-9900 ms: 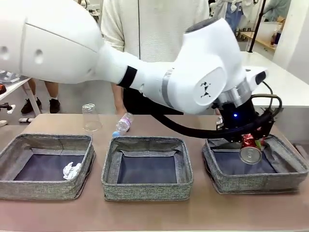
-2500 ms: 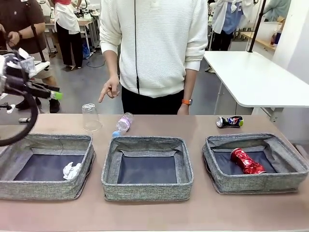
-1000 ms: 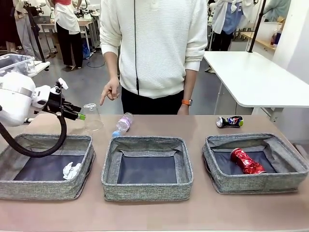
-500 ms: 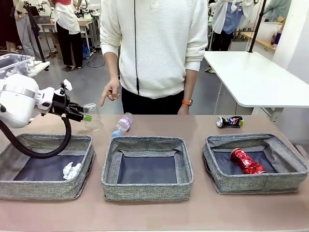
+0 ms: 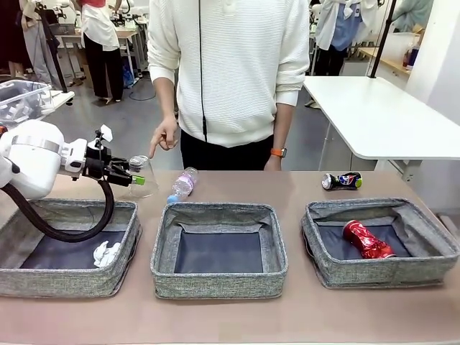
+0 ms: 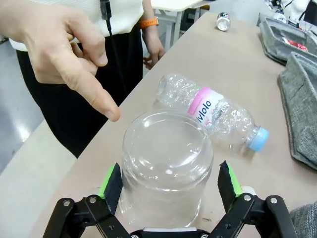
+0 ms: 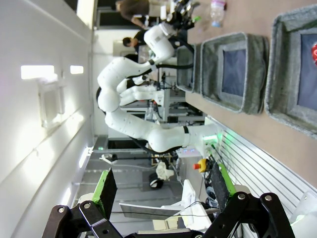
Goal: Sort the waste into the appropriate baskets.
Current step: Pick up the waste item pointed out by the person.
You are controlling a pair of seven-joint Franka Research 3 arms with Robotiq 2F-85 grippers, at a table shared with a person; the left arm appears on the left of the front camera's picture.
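**Left gripper astride the upturned cup; right gripper raised and empty**

*Front view.* The left gripper [image 5: 134, 172] reached in from the left at the far side of the table [image 5: 302, 320], its jaws spread to either side of the clear plastic cup [image 5: 146, 181], which stood mouth-down behind the left basket [image 5: 43, 282]. A person's hand [image 5: 165, 136] pointed downward just above the cup. The blue-capped plastic bottle [image 5: 183, 183] lay on its side just right of the cup, behind the middle basket [image 5: 215, 284]. The paper ball [image 5: 106, 253] lay in the left basket, the red can [image 5: 368, 240] in the right basket [image 5: 388, 272], and the dark-blue can [image 5: 342, 180] on the table behind that basket.

*Left wrist view.* The green pads [image 6: 111, 179] flanked the cup on both sides; whether either pad touched its wall could not be settled. The bottle lay beyond, with the pointing finger close over the cup's base.

*Right wrist view.* The right gripper [image 7: 161, 191] stood spread wide with nothing between its fingers, well away from the baskets.
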